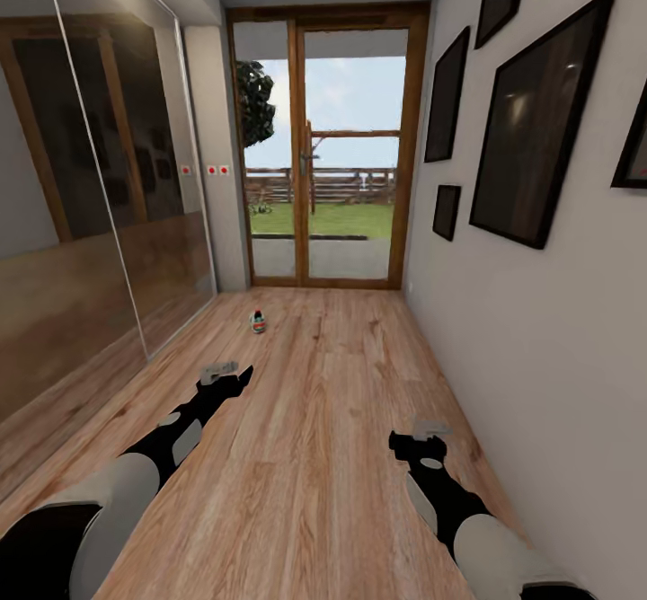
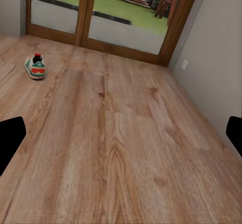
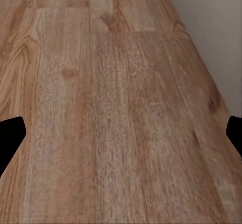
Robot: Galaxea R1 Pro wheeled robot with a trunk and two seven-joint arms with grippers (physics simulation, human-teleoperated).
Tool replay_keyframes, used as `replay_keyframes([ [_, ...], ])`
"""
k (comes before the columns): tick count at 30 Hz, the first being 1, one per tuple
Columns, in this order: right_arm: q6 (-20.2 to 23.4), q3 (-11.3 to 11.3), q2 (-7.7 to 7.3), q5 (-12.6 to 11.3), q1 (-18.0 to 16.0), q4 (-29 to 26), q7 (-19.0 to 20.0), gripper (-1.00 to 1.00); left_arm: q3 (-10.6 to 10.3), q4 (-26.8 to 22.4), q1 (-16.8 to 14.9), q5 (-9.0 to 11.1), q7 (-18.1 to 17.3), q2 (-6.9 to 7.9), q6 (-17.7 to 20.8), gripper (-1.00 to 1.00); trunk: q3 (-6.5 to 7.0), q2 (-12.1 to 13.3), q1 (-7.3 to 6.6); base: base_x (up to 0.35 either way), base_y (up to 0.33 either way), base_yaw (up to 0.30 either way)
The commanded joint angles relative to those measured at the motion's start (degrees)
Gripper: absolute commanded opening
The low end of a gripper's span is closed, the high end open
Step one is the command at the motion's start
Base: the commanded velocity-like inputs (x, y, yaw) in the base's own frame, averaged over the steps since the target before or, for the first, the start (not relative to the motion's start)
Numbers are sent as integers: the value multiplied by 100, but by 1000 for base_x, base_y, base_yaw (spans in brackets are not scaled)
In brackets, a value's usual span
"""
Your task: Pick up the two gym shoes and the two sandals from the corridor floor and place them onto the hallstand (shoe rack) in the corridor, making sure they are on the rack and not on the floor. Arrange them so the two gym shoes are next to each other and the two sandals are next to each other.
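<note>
One gym shoe [image 1: 258, 322], cream-white with green stripes and red accents, stands on the corridor floor [image 1: 323, 420] near the far glass door, left of centre. In the left wrist view the gym shoe [image 2: 35, 66] is well ahead of the fingers. My left gripper [image 1: 222, 371] hovers open above the planks, short of the shoe, with nothing between its fingers [image 2: 10, 138]. My right gripper [image 1: 429, 429] is open and empty over bare floor beside the right wall, its fingers [image 3: 10, 138] wide apart. The sandals and the hallstand are out of view.
A wood-framed glass door [image 1: 328, 146] closes the far end of the corridor. Mirrored sliding panels [image 1: 99, 187] line the left side. The white right wall [image 1: 539, 330] carries several dark framed pictures. Open floor runs down the middle.
</note>
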Motion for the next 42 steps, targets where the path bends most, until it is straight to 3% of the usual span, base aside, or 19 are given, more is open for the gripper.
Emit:
replay_keyframes([
  [1, -4, 2, 2, -10, -3, -6, -17, 100, 20, 9, -5, 36, -46, 0, -2, 100, -6, -2, 2, 347, -58, 0],
  [15, 46, 6, 2, -11, -3, -36, 80, 100, 20, 9, -5, 36, -46, 1, -2, 100, -36, -2, 2, 348, -11, 63],
  [22, 51, -5, 2, -19, -3, -21, 1424, 100, 20, 9, -5, 36, -46, 1, -3, 100, -82, -2, 2, 348, 0, 162],
  [23, 37, -16, 2, -16, -3, -13, 1777, 100, 20, 9, -5, 36, -46, 1, -2, 100, -84, -2, 2, 348, 0, 41],
  [27, -228, -24, 2, -15, -3, 10, 1900, 100, 20, 9, -5, 36, -46, 1, -2, 100, -87, -2, 2, 348, 0, 19],
  [32, -869, -28, 2, -27, -3, 38, 1930, 100, 20, 9, -5, 36, -46, 1, -2, 100, -88, -2, 2, 348, 0, 4],
  [42, -1101, -31, 2, -71, -3, 49, 1935, 100, 20, 9, -5, 36, -46, 10, -4, 100, -89, -2, 2, 348, 0, 0],
])
